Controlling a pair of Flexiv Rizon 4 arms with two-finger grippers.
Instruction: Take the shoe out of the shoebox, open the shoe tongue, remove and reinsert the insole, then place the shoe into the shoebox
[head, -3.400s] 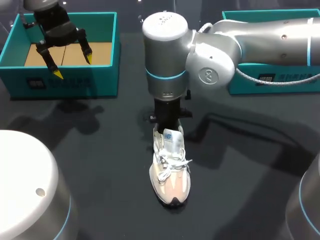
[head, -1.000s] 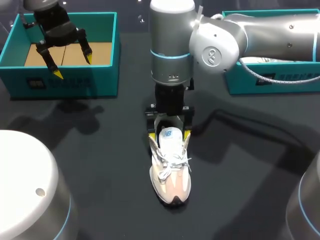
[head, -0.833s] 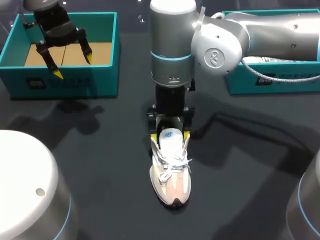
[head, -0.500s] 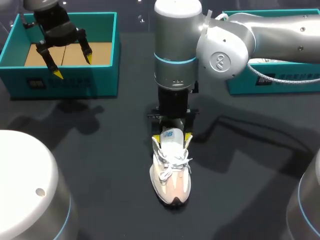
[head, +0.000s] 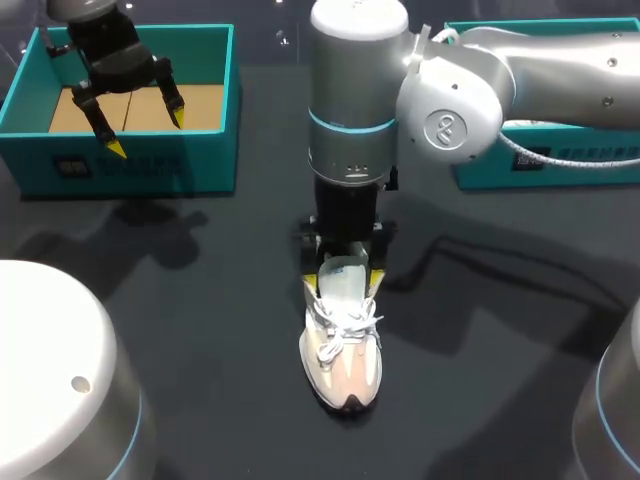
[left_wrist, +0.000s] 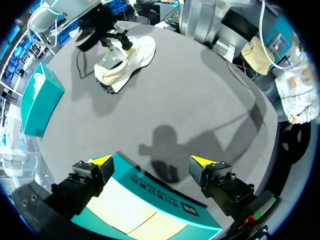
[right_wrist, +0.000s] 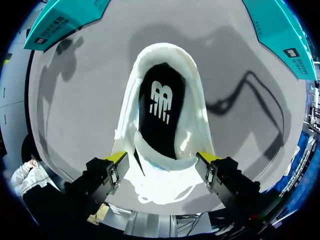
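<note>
Because the insole (right_wrist: 161, 112) looks seated in the shoe (head: 341, 350) standing mid-surface, the right hand (head: 343, 279) hangs spread astride its collar, gripping nothing; the left hand (head: 145, 130), likewise spread, hovers over the far-left-corner shoebox (head: 130, 165), idle.

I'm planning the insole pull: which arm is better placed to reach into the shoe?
Right, I'd say. The right gripper hangs directly over the shoe, fingers open either side of its opening, with the insole in plain sight below. The left gripper hangs open over the shoebox, far from the shoe.
</note>
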